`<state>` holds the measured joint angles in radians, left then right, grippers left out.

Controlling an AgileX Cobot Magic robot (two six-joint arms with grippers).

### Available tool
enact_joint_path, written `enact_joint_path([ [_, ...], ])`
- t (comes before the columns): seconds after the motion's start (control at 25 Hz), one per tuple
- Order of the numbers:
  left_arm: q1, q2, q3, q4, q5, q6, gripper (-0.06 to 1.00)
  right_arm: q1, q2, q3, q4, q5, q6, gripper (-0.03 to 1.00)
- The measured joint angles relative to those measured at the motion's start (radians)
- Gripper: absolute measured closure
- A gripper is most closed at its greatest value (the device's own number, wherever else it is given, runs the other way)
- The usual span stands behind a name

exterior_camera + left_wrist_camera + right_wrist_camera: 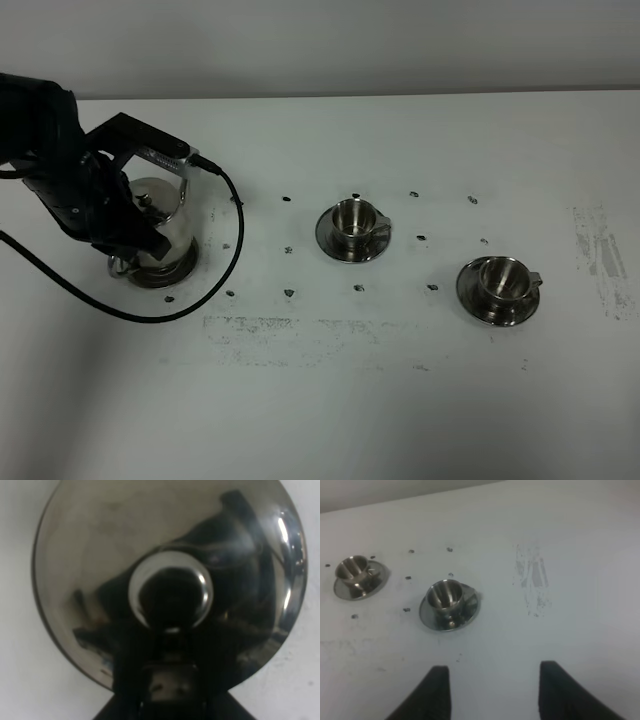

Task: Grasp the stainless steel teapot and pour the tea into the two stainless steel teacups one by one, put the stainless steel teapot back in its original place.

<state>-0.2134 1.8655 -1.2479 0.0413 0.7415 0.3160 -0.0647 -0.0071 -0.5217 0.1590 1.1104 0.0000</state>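
Observation:
The stainless steel teapot (160,212) stands on its round saucer (172,274) at the left of the white table. My left gripper (133,243) sits at the pot's near side, shut on its handle. In the left wrist view the domed lid (100,555) and its knob (170,592) fill the picture, with the left gripper (170,685) dark at the edge. Two stainless steel teacups (352,222) (503,278) stand on saucers at centre and right, also seen as teacups (351,570) (445,594). My right gripper (492,690) hangs open and empty short of them. No tea shows.
A black cable (228,255) loops from the left arm across the table beside the teapot. Small dark marks dot the surface around the cups. Scuffed grey patches (598,262) lie at the far right and along the front middle (290,335).

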Motion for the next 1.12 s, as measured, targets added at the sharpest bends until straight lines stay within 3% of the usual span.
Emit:
enact_joint_path([
  [0.28,-0.002,-0.056,0.0,0.001,0.006,0.025,0.75,0.0,0.0,0.0,0.0,0.0,0.0,0.57],
  [0.48,-0.044,-0.053,-0.036,0.001,0.035,0.082,0.75,0.0,0.0,0.0,0.0,0.0,0.0,0.57],
  [1.12,-0.344,0.211,-0.65,-0.012,0.264,0.236,0.75,0.0,0.0,0.0,0.0,0.0,0.0,0.57],
])
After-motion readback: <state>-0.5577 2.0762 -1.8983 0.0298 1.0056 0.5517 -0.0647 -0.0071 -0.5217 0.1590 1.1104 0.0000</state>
